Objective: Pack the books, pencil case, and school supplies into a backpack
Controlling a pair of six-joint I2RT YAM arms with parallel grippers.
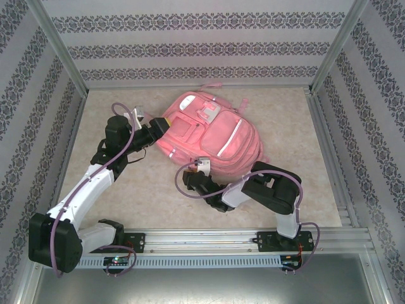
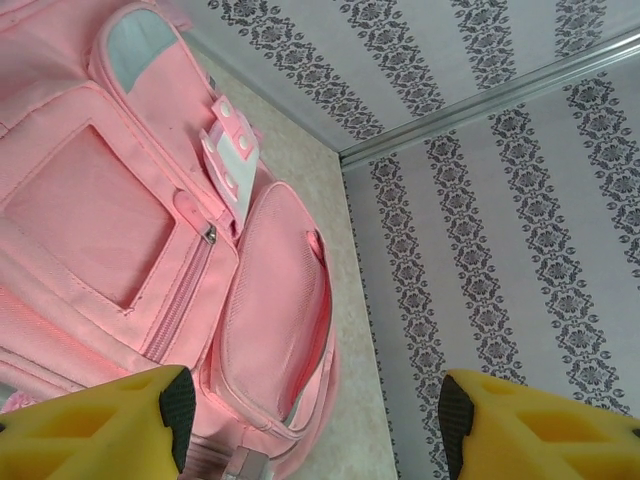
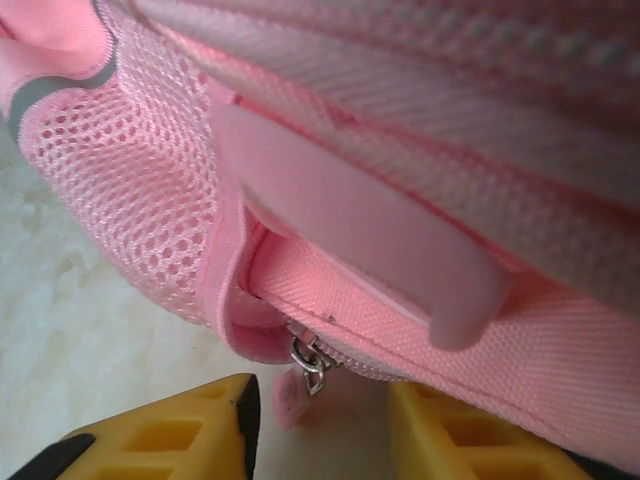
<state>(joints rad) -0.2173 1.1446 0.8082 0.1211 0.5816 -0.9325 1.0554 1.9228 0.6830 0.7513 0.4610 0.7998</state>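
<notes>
Backpack [image 1: 215, 136]: flat on table [image 1: 304, 139], centre. Right gripper [image 3: 322, 400]: jaws apart astride zipper pull [image 3: 306, 362] at its near edge; risk, the small pull slips out as they pinch, or a tug drags the whole backpack. Left gripper [image 2: 310, 410]: jaws wide, empty, at its left side, pinning nothing.

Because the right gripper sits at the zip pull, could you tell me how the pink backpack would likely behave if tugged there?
Probably floppy: the backpack is soft fabric with a mesh pocket, lying flat on the table. It would likely slide or bunch rather than resist, so tugging the small zip pull may drag it along.
</notes>
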